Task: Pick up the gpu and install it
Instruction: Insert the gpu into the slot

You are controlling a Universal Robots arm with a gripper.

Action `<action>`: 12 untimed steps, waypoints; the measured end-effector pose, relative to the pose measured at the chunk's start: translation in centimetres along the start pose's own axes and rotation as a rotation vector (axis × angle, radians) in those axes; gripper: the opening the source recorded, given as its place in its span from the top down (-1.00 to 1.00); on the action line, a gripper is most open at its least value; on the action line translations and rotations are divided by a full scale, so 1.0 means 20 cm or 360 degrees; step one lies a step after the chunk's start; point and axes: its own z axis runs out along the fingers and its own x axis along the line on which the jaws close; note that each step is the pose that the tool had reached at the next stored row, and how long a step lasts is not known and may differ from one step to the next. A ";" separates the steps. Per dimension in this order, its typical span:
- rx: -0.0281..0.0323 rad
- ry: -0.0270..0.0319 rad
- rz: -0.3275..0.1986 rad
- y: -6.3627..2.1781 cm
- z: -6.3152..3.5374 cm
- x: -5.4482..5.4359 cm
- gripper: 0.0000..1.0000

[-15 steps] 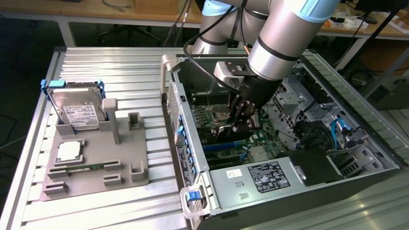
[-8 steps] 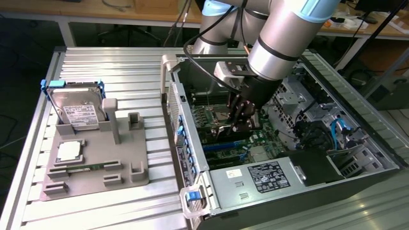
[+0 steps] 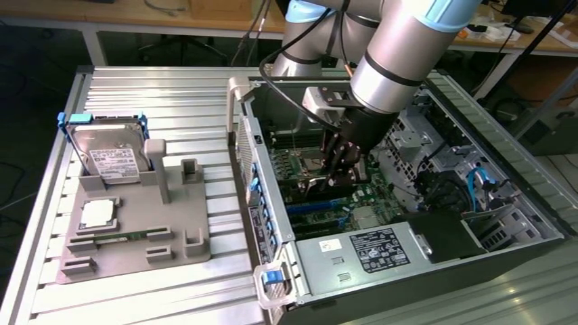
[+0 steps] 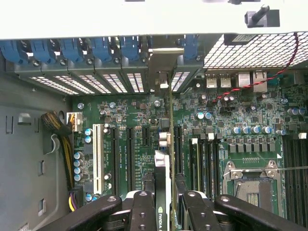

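My gripper [image 4: 168, 204] is shut on the gpu [image 4: 165, 144], a thin dark card seen edge-on between the two black fingers [image 4: 142, 211]. The card stands on edge over the motherboard's expansion slots [image 4: 129, 149]. Its silvery bracket [image 4: 165, 62] lies against the row of rear slot openings with blue clips. I cannot tell whether the card's lower edge sits in a slot. In the exterior view the gripper [image 3: 336, 175] reaches down into the open PC case [image 3: 271, 223] with the gpu [image 3: 318, 186] held just above the green motherboard [image 3: 294, 169].
A grey parts holder [image 3: 135, 223] lies on the slatted table at the exterior view's left, with a hard drive in a blue frame [image 3: 108, 152], a CPU [image 3: 97, 213] and a green RAM stick [image 3: 122, 237]. Inside the case are the power supply [image 3: 370, 250], cables [image 4: 60, 130] and CPU socket [image 4: 252, 185].
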 end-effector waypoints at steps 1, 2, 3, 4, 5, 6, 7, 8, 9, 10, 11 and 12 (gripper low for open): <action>-0.00006 0.00001 0.0000 0.000 0.000 0.00 0.47; -0.00013 0.00001 0.0000 0.000 0.000 0.00 0.47; -0.00021 0.00001 0.0000 0.000 0.000 0.00 0.47; -0.00023 0.00001 0.0000 0.000 0.000 0.00 0.47; -0.00028 0.00001 0.0000 0.000 0.000 0.00 0.47; -0.00033 0.00002 0.0000 0.000 0.000 0.00 0.47; -0.00038 0.00001 0.0000 0.000 0.000 0.00 0.47; -0.00044 0.00002 0.0000 0.000 0.000 0.00 0.47; -0.00057 0.00001 0.0000 0.000 0.000 0.00 0.47; -0.00066 0.00003 0.0000 0.000 0.000 0.00 0.47; -0.00075 0.00002 0.0000 0.000 0.000 0.00 0.47; -0.00079 0.00003 0.0000 0.000 0.000 0.00 0.47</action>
